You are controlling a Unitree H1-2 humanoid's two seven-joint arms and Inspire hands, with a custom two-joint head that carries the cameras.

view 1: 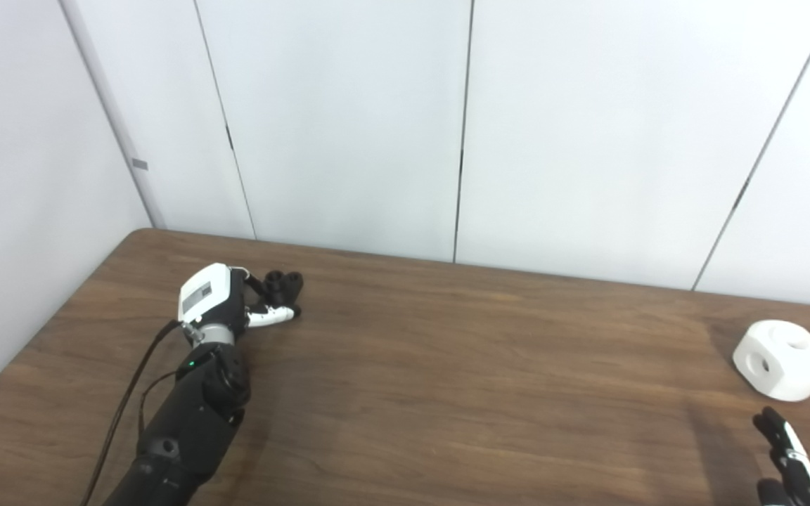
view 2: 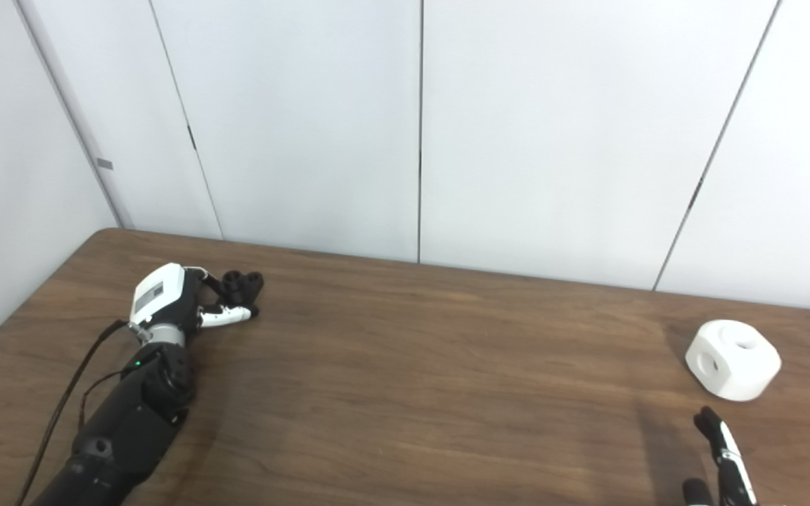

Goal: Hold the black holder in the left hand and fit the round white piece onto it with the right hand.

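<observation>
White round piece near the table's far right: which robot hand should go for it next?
Right. The right robot hand sits just in front of the white round piece, fingers apart and empty. The left robot hand is across the table at the black holder.

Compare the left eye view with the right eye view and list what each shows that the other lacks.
Only the left eye view shows a bit of wall seam at its lower left edge, beyond the table's side. Only the right eye view shows more table to the right of the round white piece. Both show the left hand at the black holder, the white piece lying untouched, and the right hand just short of it, fingers extended.
</observation>
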